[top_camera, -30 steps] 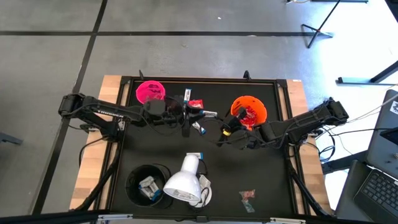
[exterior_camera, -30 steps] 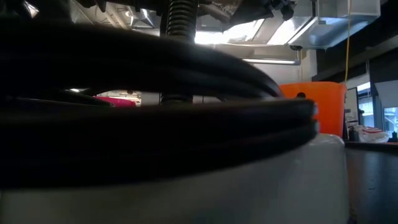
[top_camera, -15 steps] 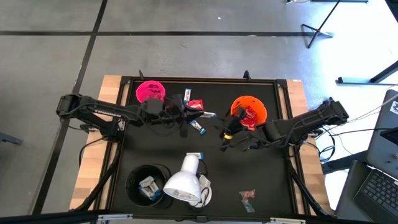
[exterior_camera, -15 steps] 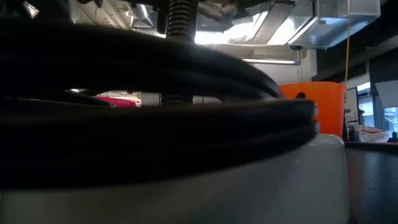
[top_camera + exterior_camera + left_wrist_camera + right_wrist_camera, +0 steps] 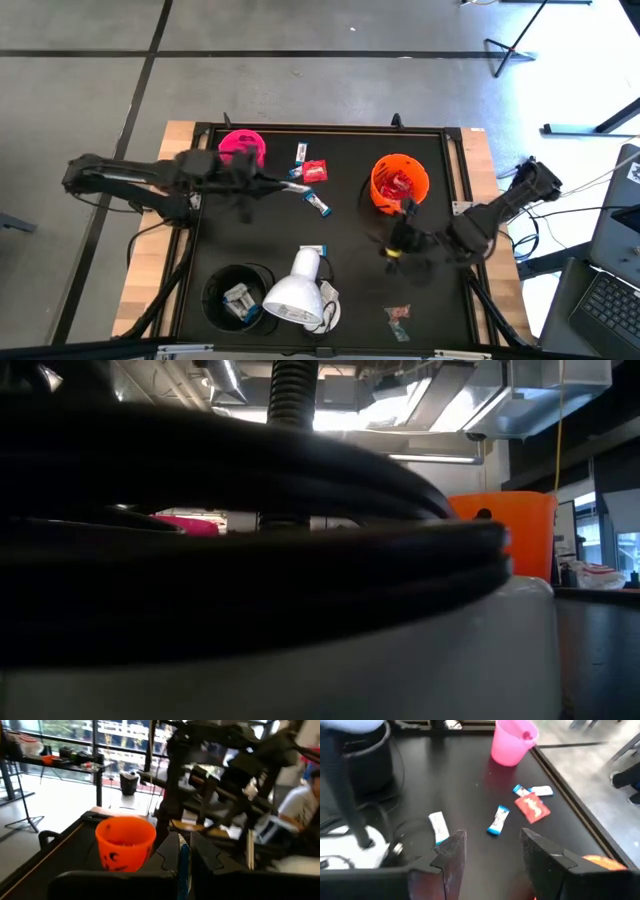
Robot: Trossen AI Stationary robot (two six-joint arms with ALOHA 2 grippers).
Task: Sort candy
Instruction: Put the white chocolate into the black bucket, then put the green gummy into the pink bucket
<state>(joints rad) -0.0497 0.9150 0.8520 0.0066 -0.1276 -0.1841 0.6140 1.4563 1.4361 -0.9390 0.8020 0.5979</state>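
- The black table [image 5: 340,280] carries everything; the orange cup [image 5: 399,182] serves as the landmark, toward the far right part of it
- The white lamp head [image 5: 294,293] lies well nearer the front than the orange cup, beside the black cup [image 5: 237,293], which holds a pale wrapped piece
- The pink cup [image 5: 241,146] stands well to the left of the orange cup, near the far edge
- The left gripper [image 5: 182,857] hangs left of the orange cup, between it and the pink cup; its jaws are pinched shut on a slim white-and-blue bar [image 5: 184,865], held upright between the fingers
- The right gripper [image 5: 490,847] hovers just in front of the orange cup; its jaws stand apart with nothing between them
- The candy: red packets [image 5: 402,184] lie inside the orange cup; a red packet [image 5: 315,170] and three white-and-blue bars [image 5: 318,205] lie loose left of the orange cup; another bar [image 5: 313,249] lies by the lamp neck; a reddish piece [image 5: 399,314] lies well in front of the orange cup
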